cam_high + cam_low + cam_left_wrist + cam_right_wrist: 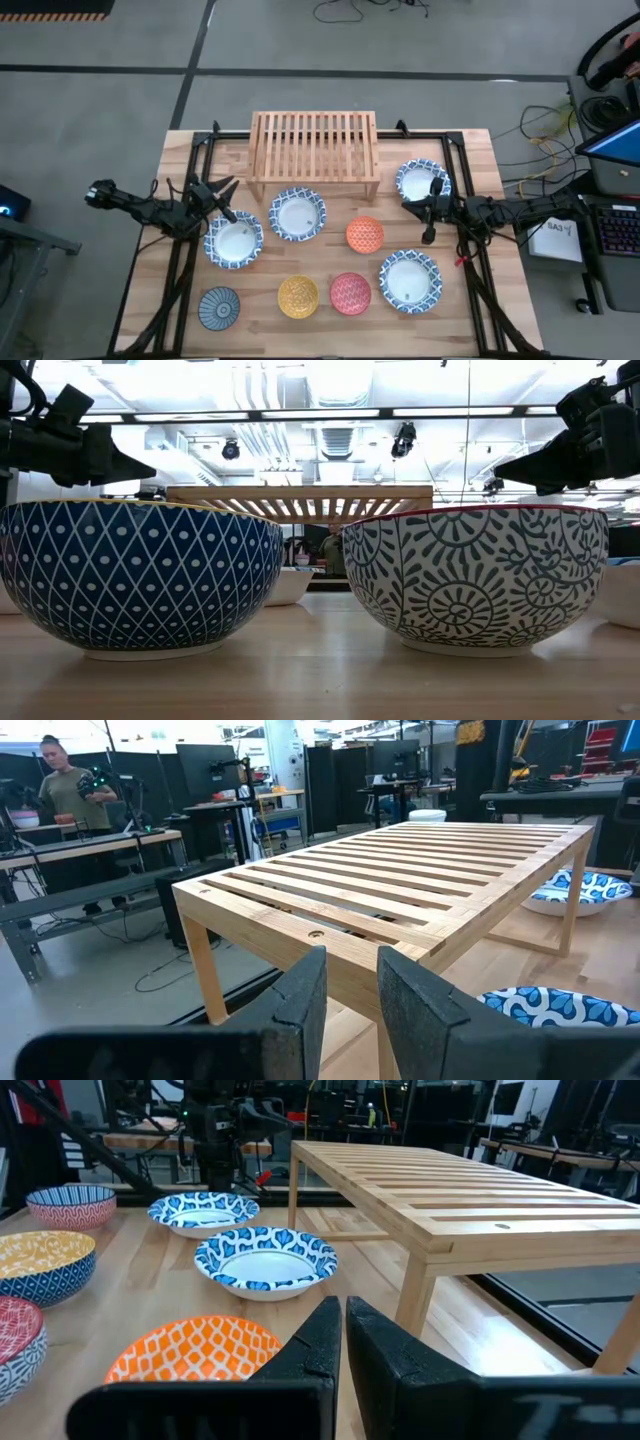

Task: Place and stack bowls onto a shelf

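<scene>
The light-wood shelf [314, 145] stands on its short legs at the table's far middle, its slatted top bare. Four white bowls with blue rims sit on the table [233, 240] [297, 214] [422, 180] [410, 280]. The orange bowl [365, 234], red bowl [350, 293], yellow bowl [298, 296] and grey-blue bowl [219, 307] sit nearer. My left gripper [228, 198] [350, 975] hovers slightly open above the left white bowl's far rim, facing the shelf. My right gripper [410, 206] [343, 1315] hovers shut between the far-right white bowl and the orange bowl [195, 1348].
Black frame rails [190, 230] run along the table's left and right sides under the arms. In the low view the yellow bowl's blue outside [140, 575] and the red bowl's patterned outside [480, 575] fill the foreground. A person [70, 795] stands far beyond the table.
</scene>
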Controlling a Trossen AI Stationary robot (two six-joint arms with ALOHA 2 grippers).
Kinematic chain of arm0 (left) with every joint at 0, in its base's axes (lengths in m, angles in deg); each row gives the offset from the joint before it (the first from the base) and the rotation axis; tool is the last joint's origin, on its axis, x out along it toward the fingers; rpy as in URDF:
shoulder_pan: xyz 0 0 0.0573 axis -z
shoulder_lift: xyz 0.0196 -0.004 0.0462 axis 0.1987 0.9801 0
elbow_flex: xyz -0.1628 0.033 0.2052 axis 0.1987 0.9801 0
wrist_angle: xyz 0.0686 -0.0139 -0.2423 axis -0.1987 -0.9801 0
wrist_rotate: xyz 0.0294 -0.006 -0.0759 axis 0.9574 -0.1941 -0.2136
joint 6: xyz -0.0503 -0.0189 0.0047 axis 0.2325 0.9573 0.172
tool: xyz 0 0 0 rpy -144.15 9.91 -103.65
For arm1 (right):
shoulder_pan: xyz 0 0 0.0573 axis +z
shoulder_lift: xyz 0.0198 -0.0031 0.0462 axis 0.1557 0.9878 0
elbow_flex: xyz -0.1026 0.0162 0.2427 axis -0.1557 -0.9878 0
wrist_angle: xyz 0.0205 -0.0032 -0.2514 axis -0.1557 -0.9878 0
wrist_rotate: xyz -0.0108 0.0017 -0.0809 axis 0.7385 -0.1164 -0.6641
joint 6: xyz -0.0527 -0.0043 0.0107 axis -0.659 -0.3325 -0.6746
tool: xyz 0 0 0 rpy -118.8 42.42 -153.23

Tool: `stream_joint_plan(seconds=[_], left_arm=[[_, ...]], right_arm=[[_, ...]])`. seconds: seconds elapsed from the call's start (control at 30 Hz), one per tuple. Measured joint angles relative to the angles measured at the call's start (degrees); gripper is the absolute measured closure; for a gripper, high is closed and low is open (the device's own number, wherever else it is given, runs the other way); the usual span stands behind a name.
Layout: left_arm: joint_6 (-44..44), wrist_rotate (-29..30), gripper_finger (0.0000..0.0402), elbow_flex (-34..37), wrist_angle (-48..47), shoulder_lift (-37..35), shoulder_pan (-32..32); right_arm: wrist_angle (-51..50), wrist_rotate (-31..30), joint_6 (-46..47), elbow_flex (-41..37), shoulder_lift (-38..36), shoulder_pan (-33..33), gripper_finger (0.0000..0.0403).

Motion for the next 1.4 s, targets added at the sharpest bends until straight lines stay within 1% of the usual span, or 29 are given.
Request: stream_joint_plan(seconds=[0.27,0.3,0.33,0.4,0.43,0.47,0.57,0.6,0.63,0.73,0.8,0.9,1.0,1.07,1.13,1.23,1.3,1.4], left_arm=[[0.83,-0.01,0.0326,0.02,0.33,0.0,0.0],[4.2,-0.24,0.0326,0.04,1.57,0.01,0.01],[10.24,-1.06,0.0326,0.04,3.42,0.01,0.0],[19.88,-3.46,0.0326,0.0,5.18,-0.01,0.0],[22.05,-5.44,0.0326,0.0,4.77,0.01,0.02],[23.2,-7.81,0.0326,0.04,4.59,0.17,0.02],[26.84,-14.36,0.0326,0.04,5.37,0.39,0.02],[28.17,-15.46,0.0326,0.04,6.45,0.39,0.02],[29.44,-15.85,0.0326,0.04,7.71,0.38,0.04],[33.66,-16.02,0.0326,0.04,12.83,0.36,0.02],[34.56,-16.02,0.0326,0.04,15.9,0.36,0.02],[34.4,-15.99,0.0326,0.04,19.05,0.35,0.02],[34.32,-15.94,0.0326,0.04,21.78,0.34,0.0],[32.57,-13.65,0.0326,0.04,24.19,0.36,0.01],[30.25,-8.89,0.0326,0.04,26.16,0.32,0.0],[30.28,-3.02,0.0326,0.04,26.23,0.32,-0.03],[30.34,-1.08,0.0326,0.04,26.24,0.32,-0.04],[30.36,-0.98,0.0326,0.04,26.23,0.32,0.0]], right_arm=[[0.02,0.01,0.07,0.02,-0.01,0.0,0.039],[0.04,0.03,0.77,0.01,0.0,0.0,0.039],[0.31,0.16,3.31,0.02,0.0,0.0,0.039],[1.89,1.03,14.73,0.06,0.02,0.0,0.039],[2.4,2.86,18.91,0.15,-0.01,-0.02,0.039],[3.69,5.67,20.5,0.2,0.07,0.0,0.039],[7.16,16.92,23.08,0.39,0.44,0.31,0.039],[9.42,18.84,24.91,0.39,0.57,0.41,0.039],[12.12,19.49,26.69,0.44,0.84,0.7,0.039],[20.36,19.49,29.05,0.52,1.88,2.38,0.039],[25.51,19.12,29.06,0.55,3.34,3.37,0.039],[29.93,16.25,29.14,0.61,6.2,4.84,0.039],[31.31,11.81,29.68,0.67,9.66,6.04,0.039],[31.2,8.36,30.48,1.4,12.08,6.28,0.039],[30.99,5.59,30.68,2.69,14.47,6.27,0.039],[28.77,3.27,30.72,6.75,18.23,6.25,0.039],[24.59,2.88,30.74,10.65,20.65,6.25,0.039],[16.87,2.76,30.71,17.43,24.99,6.25,0.039]])
